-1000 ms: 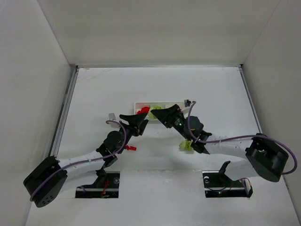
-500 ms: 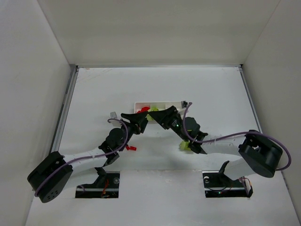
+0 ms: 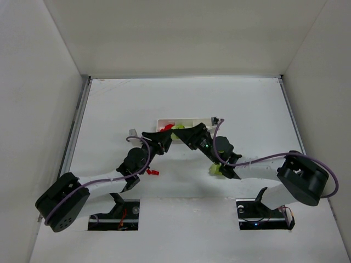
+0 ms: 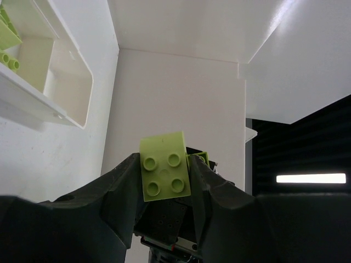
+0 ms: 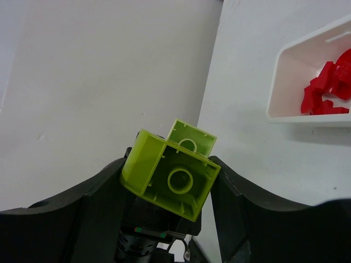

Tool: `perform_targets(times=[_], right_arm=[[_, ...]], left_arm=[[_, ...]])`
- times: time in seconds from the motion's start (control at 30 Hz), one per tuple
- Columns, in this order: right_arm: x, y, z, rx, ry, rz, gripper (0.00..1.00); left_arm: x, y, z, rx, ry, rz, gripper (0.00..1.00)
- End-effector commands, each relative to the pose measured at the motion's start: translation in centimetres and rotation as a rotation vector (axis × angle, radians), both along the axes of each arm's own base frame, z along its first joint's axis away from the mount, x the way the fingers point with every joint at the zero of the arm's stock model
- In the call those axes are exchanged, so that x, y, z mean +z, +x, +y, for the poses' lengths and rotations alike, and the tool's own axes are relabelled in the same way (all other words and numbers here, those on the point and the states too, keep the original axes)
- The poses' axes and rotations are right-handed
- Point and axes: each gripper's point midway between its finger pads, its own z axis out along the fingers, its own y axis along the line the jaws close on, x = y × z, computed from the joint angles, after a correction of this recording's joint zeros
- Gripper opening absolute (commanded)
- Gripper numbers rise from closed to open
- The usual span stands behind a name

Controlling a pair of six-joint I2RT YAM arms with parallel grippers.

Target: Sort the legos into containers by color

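Bright, diffuse light; table (image 3: 258,109) nearly washed out. Soft shadow under tray (image 4: 82,93) rim. Left wrist view: black right edge, glowing strip.

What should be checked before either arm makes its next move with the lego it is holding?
1. Left tool grips the yellow-green 2x2 brick between both fingers: ok.
2. Right tool grips a yellow-green brick: ok. Whether the green piece behind it is attached: cannot tell.
3. Target known, with green bricks lying in one compartment of the white tray: ok.
4. Red compartment shows only red bricks: ok.
5. Gap between the two tools in the top view: cannot tell.
6. All legos sorted: not ok. A loose red brick and loose yellow-green bricks lie on the table.
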Motion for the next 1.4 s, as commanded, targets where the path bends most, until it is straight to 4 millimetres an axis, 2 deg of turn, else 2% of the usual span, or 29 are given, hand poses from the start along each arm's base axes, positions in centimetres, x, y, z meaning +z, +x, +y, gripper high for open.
perform_targets(times=[0.0, 0.17, 0.37, 0.5, 0.73, 1.0, 1.13, 1.37], right_arm=[[3.1, 0.1, 0.3, 0.0, 0.083, -0.058, 0.47], [3.0, -0.4, -0.4, -0.003, 0.073, -0.062, 0.47], [2.4, 0.5, -3.5, -0.063, 0.034, -0.069, 0.47], [1.8, 1.0, -4.9, -0.09, -0.012, -0.068, 0.47], [1.3, 1.4, -5.5, -0.104, -0.087, -0.079, 0.47], [-0.5, 1.3, -8.0, -0.166, -0.245, -0.089, 0.47], [-1.9, 1.2, -9.3, -0.194, -0.336, -0.079, 0.47], [-2.4, 0.5, -10.3, -0.205, -0.36, -0.088, 0.47]], left_arm=[[4.3, 0.2, 0.4, 0.012, -0.072, -0.113, 0.26], [4.0, 0.6, 1.7, 0.038, -0.049, -0.131, 0.18], [3.5, 1.1, 3.7, 0.082, -0.008, -0.146, 0.16], [3.1, 1.1, 3.8, 0.08, 0.017, -0.145, 0.16], [2.8, 1.4, 3.4, 0.068, 0.053, -0.15, 0.17], [2.9, 3.8, -0.1, 0.024, 0.316, -0.226, 0.21], [0.9, 6.3, -2.1, -0.004, 0.472, -0.178, 0.23], [-2.3, 9.5, -5.4, -0.062, 0.548, -0.104, 0.23]])
